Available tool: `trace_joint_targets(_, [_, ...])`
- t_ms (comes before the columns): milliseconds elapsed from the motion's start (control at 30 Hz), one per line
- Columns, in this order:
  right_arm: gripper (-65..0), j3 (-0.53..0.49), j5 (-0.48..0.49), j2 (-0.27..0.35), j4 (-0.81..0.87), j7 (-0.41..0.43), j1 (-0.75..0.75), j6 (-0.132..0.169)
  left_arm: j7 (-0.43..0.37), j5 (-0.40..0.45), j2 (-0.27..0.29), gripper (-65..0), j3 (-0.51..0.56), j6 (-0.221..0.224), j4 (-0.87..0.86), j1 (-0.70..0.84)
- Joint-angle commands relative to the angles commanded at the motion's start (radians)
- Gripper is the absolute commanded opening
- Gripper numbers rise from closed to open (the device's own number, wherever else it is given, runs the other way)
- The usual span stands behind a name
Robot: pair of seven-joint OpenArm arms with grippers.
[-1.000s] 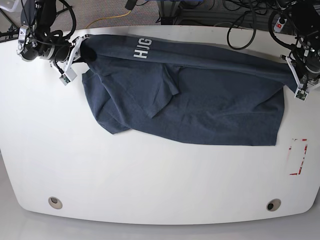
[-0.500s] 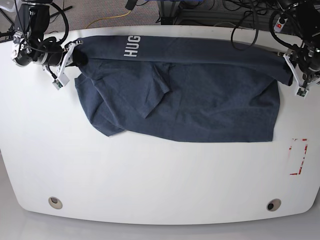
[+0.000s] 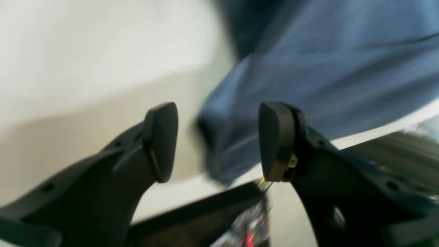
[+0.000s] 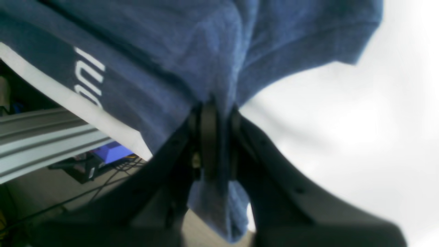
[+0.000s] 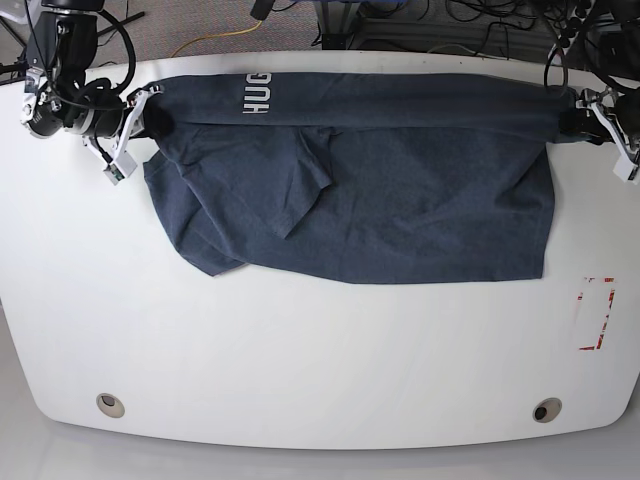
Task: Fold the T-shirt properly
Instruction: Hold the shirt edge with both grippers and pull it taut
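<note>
The navy T-shirt [image 5: 400, 190] lies spread along the back of the white table [image 5: 320, 370], its upper part folded over so the white letters "HUG" [image 5: 247, 96] show near the far edge. My right gripper [image 5: 148, 118] is at the shirt's left end in the base view. The right wrist view shows that gripper [image 4: 214, 137] shut on a bunched fold of the T-shirt [image 4: 164, 61]. My left gripper [image 5: 598, 120] is at the shirt's right end. In the left wrist view it [image 3: 217, 140] stands open, with the T-shirt's corner [image 3: 308, 68] lying just beyond its fingertips [image 3: 276, 137], blurred.
A red-marked rectangle [image 5: 597, 313] is on the table near its right edge. Two round holes [image 5: 111, 405] [image 5: 547, 410] sit near the front corners. Cables and equipment lie on the floor behind the far edge [image 5: 400, 25].
The left arm moved toward the table's far edge, drawing the shirt's top back and straighter. The left gripper opened and let go of the shirt's right corner.
</note>
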Motion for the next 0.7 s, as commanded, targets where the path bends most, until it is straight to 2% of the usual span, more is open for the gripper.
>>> trace_joint_targets(133, [-61.8, 0.000, -0.002, -0.014, 0.002, 0.000, 0.000, 0.000, 0.009, -0.109, -0.006, -30.6, 0.000, 0.000, 0.000, 0.000])
trace_joint_targets(400, [-61.7, 0.000, -0.003, -0.020, -0.003, 0.000, 0.020, 0.000, 0.021, -0.153, -0.037, -31.0, -0.008, 0.000, -0.002, 0.028])
trace_joint_targets(467, [-61.7, 0.005, -0.003, -0.020, -0.005, 0.000, 0.020, 0.000, -0.008, -0.124, -0.052, -31.1, -0.009, 0.000, -0.003, 0.021])
trace_joint_targets(567, [-61.5, 0.009, -0.005, -0.017, -0.005, 0.000, 0.021, 0.000, -0.063, -0.025, -0.072, -31.0, -0.029, 0.000, -0.008, -0.008])
trace_joint_targets(633, [-61.5, 0.012, -0.006, -0.012, -0.005, 0.000, 0.021, 0.000, -0.072, 0.040, -0.072, -30.7, -0.049, 0.000, -0.015, -0.044])
trace_joint_targets(700, [-61.5, 0.038, -0.006, -0.012, -0.005, 0.000, 0.015, 0.000, -0.071, 0.061, -0.075, -30.7, -0.054, 0.000, -0.029, -0.066])
